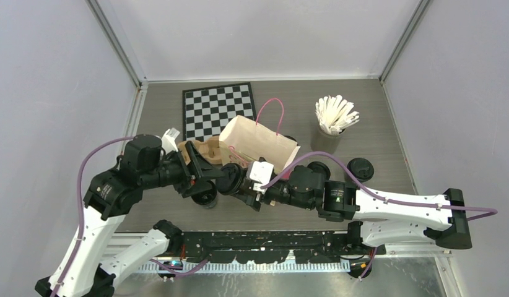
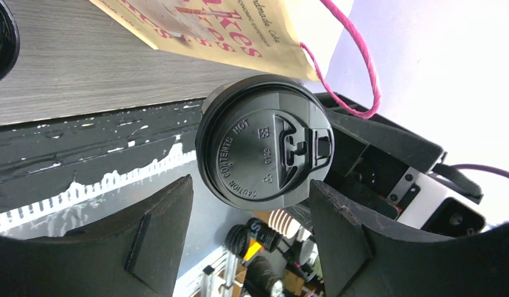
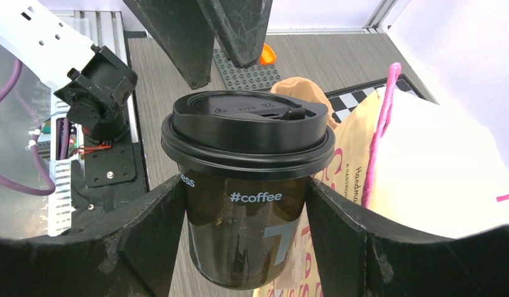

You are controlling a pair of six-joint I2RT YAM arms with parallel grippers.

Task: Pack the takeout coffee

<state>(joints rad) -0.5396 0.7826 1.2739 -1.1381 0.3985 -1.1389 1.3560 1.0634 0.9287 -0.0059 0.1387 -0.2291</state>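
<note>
Right gripper (image 3: 246,185): jaws closed on the body of the lidded black cup (image 3: 243,235), one finger against each side below the rim. The cup is held tilted, clear of the table (image 1: 394,130), above its near edge at about mid-width. The cup wall reads "#coffee". Its black lid (image 2: 264,148) is seated on the rim with the sip tab visible, and the left wrist view shows it face-on. Left gripper (image 2: 251,184): jaws spread, one finger on either side of the lid from above. A narrow gap shows at one finger; contact at the other cannot be confirmed. A second black cup (image 1: 205,199) stands on the table at the near edge, just under the left gripper. A flat black lid (image 1: 361,168) lies on the table toward the right edge, well apart from both cups. The paper bag (image 1: 255,145), with pink cord handles, lies just behind the held cup near the table's centre. The brown pulp tray (image 1: 204,148) touches its left side. The chessboard (image 1: 218,110) lies flat toward the far edge. The grey cup of white sticks (image 1: 334,127) stands toward the far right corner.
</note>
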